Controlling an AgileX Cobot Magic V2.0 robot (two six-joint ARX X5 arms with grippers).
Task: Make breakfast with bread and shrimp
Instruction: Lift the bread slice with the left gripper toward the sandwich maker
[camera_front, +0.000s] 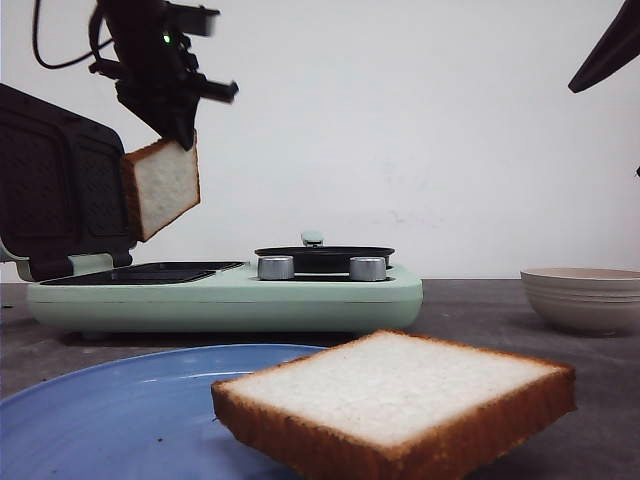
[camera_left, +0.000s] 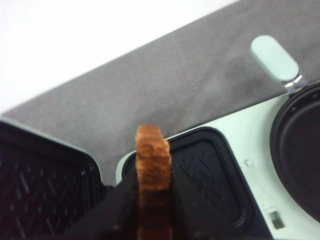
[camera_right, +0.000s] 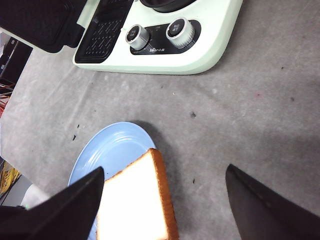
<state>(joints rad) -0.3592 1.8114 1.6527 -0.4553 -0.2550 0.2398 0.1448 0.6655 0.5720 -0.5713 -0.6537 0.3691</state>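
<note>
The left gripper (camera_front: 180, 135) hangs above the open mint-green sandwich maker (camera_front: 225, 295), pinching one bread slice (camera_front: 163, 187) by its crust so it dangles tilted in the air over the ribbed lower plate (camera_left: 207, 172). From the wrist, the crust edge sits squeezed between the two fingers (camera_left: 120, 205). The lid (camera_front: 55, 185) stands raised at the left. The second slice (camera_front: 400, 395) lies near the camera, half on the blue plate (camera_front: 110, 410), half over the grey table (camera_right: 240, 105). The right gripper (camera_right: 165, 205) hovers above that slice, spread wide and holding nothing. A pale bowl (camera_front: 583, 297) sits to the right.
</note>
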